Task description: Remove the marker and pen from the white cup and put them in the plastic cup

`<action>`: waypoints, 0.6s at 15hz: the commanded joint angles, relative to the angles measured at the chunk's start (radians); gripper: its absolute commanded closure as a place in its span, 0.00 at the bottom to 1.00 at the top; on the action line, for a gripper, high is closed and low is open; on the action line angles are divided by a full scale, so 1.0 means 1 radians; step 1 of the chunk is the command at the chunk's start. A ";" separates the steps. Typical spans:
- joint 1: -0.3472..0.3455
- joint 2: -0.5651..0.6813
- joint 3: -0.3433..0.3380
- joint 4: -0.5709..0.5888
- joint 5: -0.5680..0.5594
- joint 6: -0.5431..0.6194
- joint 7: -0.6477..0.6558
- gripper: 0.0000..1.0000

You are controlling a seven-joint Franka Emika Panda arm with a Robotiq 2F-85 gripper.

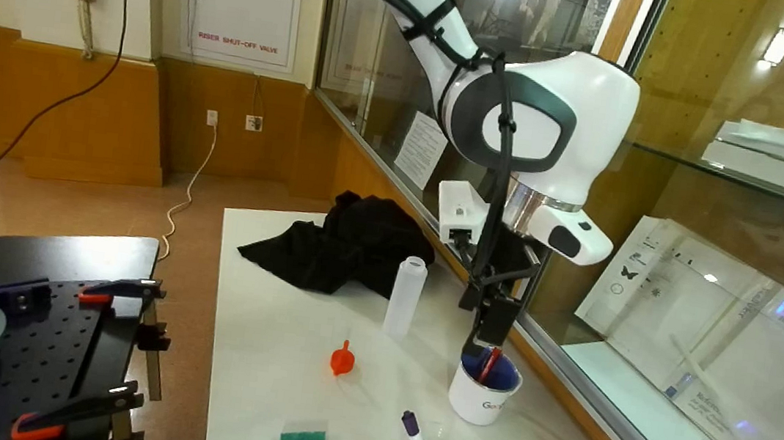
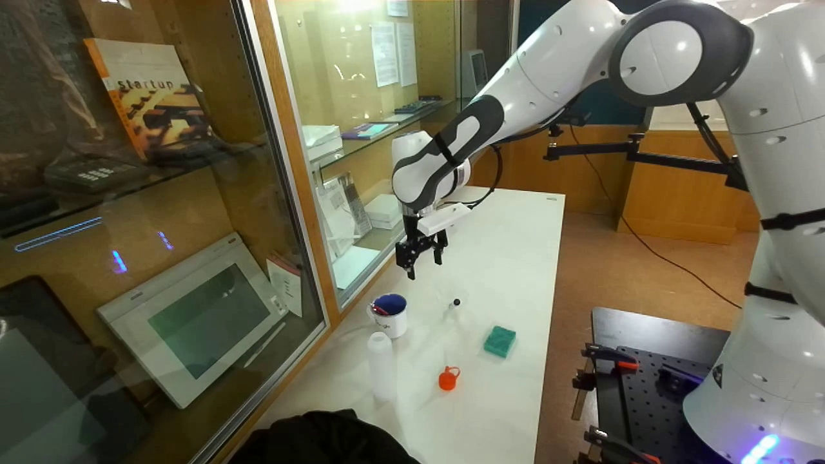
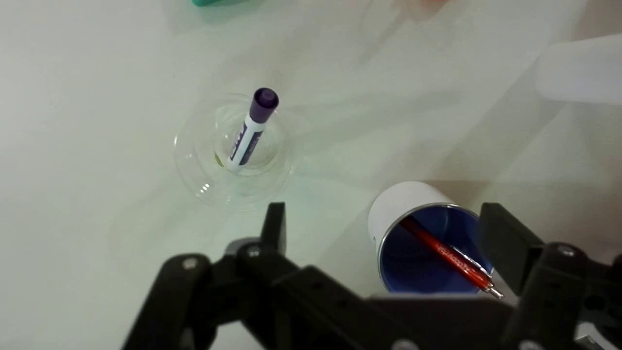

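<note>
The white cup [image 3: 398, 200], blue inside, stands upright on the table below my gripper [image 3: 384, 211]. Leaning in it is the red pen [image 3: 447, 253], its silver clicker end past the rim near the right finger [image 3: 510, 243]. My jaws stand wide apart with nothing gripped, over the cup and the table beside it. The marker [image 3: 248, 136], white with a purple cap, leans inside the clear plastic cup [image 3: 203, 187] to the left in the wrist view. An exterior view has the gripper [image 2: 425, 267] above the table, higher than the white cup [image 2: 396, 322].
A whitish bottle [image 1: 405, 299] stands near the white cup. An orange cap [image 1: 343, 359] and a green sponge [image 2: 499, 341] lie on the table. Black cloth [image 1: 359, 246] is heaped at one end. A glass display case [image 2: 309, 161] runs along the table's long edge.
</note>
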 commanded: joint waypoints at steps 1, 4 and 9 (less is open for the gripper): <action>-0.008 0.000 0.007 0.002 -0.005 -0.002 0.002 0.00; -0.019 0.043 0.018 0.019 -0.050 0.122 -0.128 0.00; -0.070 0.133 0.076 0.056 -0.079 0.302 -0.354 0.00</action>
